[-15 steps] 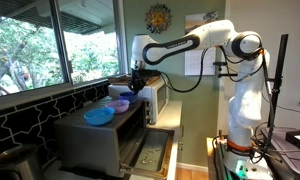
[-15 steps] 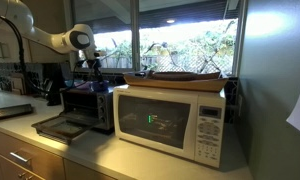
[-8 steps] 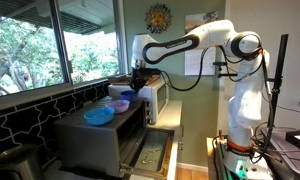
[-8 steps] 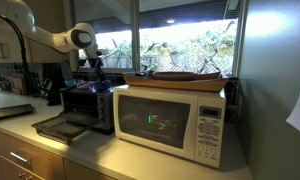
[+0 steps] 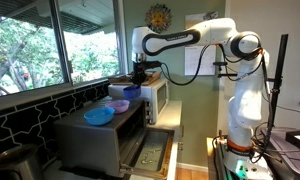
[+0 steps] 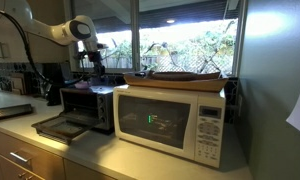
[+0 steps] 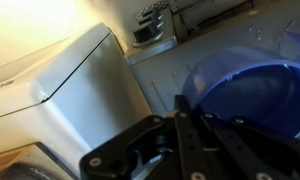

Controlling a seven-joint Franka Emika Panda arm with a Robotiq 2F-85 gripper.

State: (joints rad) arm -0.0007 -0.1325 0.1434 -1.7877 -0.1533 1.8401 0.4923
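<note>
The white arm [image 5: 195, 40] reaches from its base across to the appliances by the window. The microwave [image 6: 170, 120] is the biggest thing on the bench [image 6: 105, 147], and it shows as a white box [image 7: 70, 80] on the left of the wrist view. Just beside it stands the toaster oven [image 5: 100, 140], its door [image 6: 55, 127] dropped open toward the front of the bench.

Two bowls sit in a row on the toaster oven's top. The light blue bowl [image 5: 98, 116] is farthest from the microwave, and the purple bowl [image 5: 118, 104] is closer to it.

The end effector [image 5: 140, 78] has lifted the dark blue bowl by its rim. In an exterior view it sits above the toaster oven's top [image 6: 91, 68]. In the wrist view its fingers are closed on the dark blue bowl's rim, and the bowl hangs from them.
</note>
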